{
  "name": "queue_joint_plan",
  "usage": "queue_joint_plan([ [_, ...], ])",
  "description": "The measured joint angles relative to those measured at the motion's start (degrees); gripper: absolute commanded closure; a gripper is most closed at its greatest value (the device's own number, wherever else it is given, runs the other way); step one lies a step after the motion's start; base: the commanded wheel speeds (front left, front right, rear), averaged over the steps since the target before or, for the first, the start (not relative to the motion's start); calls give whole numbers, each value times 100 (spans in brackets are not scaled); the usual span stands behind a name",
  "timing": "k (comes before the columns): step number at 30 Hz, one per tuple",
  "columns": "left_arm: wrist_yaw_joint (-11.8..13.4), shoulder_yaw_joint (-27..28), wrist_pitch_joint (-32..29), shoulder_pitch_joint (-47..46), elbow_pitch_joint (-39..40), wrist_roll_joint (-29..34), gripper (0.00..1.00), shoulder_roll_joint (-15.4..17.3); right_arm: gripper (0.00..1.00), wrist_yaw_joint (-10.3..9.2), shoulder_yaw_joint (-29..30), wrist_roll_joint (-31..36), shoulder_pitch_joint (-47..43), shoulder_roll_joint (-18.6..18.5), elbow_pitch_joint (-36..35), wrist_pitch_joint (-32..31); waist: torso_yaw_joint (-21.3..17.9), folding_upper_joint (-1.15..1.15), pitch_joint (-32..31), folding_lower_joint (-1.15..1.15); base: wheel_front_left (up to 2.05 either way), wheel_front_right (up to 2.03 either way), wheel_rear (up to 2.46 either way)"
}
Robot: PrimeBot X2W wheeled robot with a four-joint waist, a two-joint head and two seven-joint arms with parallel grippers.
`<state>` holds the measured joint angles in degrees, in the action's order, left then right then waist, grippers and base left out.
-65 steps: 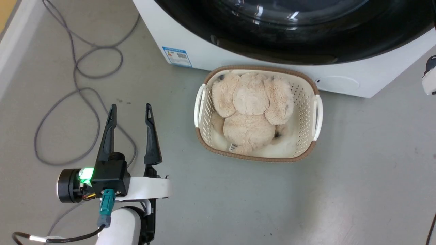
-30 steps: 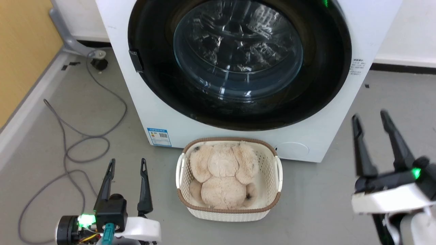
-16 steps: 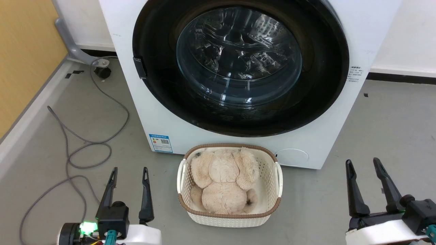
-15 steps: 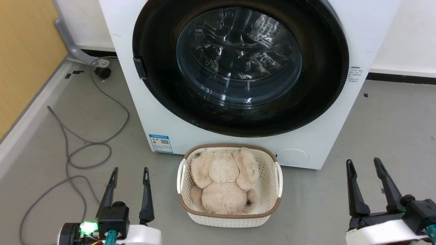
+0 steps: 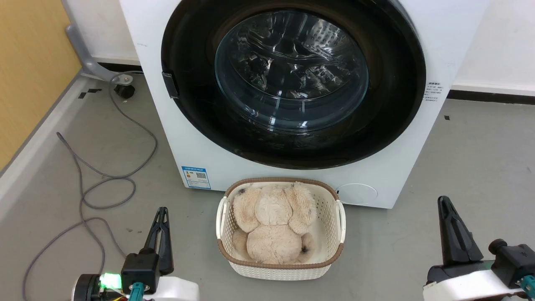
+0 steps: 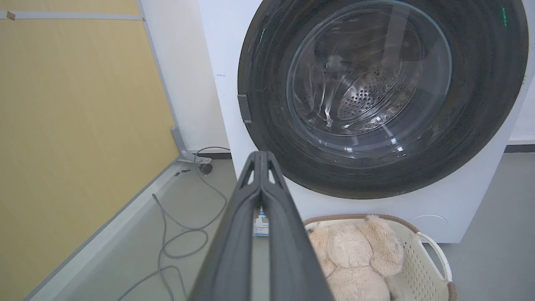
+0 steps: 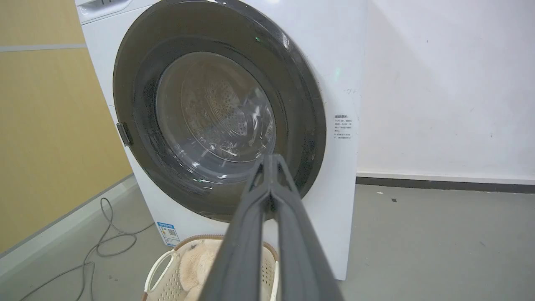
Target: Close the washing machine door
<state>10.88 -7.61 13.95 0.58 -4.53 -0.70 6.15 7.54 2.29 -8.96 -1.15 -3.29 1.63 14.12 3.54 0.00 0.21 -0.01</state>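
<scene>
Judging by the washing machine door (image 5: 292,79) lying flush on the washing machine (image 5: 401,167), I take closing as done, left pincer (image 5: 162,213) and right pincer (image 5: 444,201) both clenched empty.

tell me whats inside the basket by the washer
A beige plush toy lies in the cream basket, filling most of it. Anything beneath the toy is covered.

At seven o'clock, the left claw (image 5: 162,212): long dark tapering fingers, black block (image 5: 140,267), green light (image 5: 107,280), teal connector (image 5: 136,291), white wrist shell (image 5: 180,289). At four o'clock, the right claw (image 5: 444,202): matching dark fingers, black knob (image 5: 516,261).
</scene>
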Motion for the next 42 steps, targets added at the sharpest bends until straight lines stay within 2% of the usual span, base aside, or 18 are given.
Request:
queue_joint_plan([
  [42, -386, 265, -488, -1, 141, 8, 100, -115, 100, 0, -78, 330, 14, 0, -29, -495, -125, 0, -7, 1, 0, 0, 0],
])
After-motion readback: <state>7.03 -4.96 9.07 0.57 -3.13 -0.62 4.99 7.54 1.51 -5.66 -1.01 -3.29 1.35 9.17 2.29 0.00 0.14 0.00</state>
